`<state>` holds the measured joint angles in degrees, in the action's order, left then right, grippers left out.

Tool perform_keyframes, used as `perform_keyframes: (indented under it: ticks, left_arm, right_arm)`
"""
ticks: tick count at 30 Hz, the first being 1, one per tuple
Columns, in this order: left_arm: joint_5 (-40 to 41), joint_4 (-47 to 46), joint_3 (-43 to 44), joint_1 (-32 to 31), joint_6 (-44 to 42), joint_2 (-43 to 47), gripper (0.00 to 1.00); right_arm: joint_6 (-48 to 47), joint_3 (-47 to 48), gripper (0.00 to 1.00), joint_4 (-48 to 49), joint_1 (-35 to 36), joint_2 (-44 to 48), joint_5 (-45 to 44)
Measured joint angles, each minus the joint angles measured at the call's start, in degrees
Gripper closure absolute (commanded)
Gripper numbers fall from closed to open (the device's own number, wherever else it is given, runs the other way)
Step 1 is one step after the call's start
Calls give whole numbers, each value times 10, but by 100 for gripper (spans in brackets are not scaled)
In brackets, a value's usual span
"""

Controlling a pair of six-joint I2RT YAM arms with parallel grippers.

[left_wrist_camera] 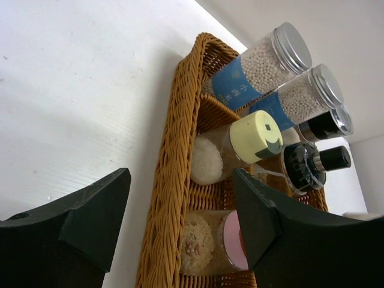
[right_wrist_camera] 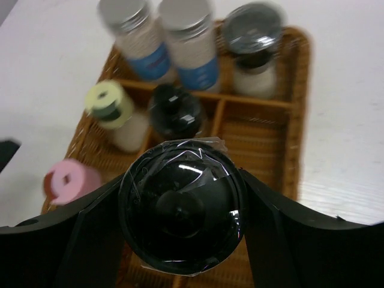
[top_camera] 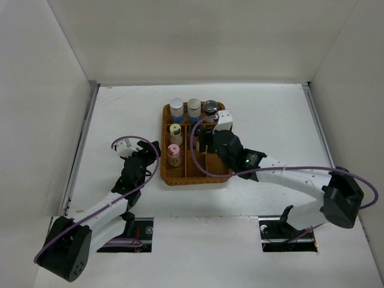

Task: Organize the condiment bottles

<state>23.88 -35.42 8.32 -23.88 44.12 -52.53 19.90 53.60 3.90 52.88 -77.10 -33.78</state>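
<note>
The condiment bottles stand in the wicker tray [top_camera: 198, 180]. Two blue-labelled ones with grey caps [top_camera: 176, 108] [top_camera: 194, 107] and a dark-capped one [top_camera: 210, 108] fill the back row. A yellow-capped bottle [top_camera: 176, 132] and a pink-capped one [top_camera: 174, 153] stand in the left column. My right gripper [right_wrist_camera: 183, 198] is shut on a black-capped bottle [right_wrist_camera: 183, 234] over the tray's middle column, just in front of another black-capped bottle [right_wrist_camera: 176, 111]. My left gripper [left_wrist_camera: 180, 222] is open just outside the tray's left rim [left_wrist_camera: 174, 150], level with the pink-capped bottle [left_wrist_camera: 210, 243], holding nothing.
White walls enclose the table on three sides. The tray's right column [right_wrist_camera: 258, 144] holds nothing in front of the dark-capped bottle [right_wrist_camera: 252, 42]. Purple cables loop over both arms.
</note>
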Motion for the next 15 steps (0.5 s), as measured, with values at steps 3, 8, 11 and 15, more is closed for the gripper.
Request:
perform_keyframes:
  ticks: [3,8,11,15]
  left_arm:
    - [14,1,0,6,-2,9,31]
    - [39,2,0,12,-3,23,26]
    - [45,10,0,14,-4,22,18]
    - [50,15,0,14,-4,10,0]
  right_arm:
    - [-1,13,44,11,29,-49,30]
    - [-5,22,43,24,45,-113,58]
    - [-9,22,43,31,45,-140,59]
    - [-9,17,31,45,45,-161,59]
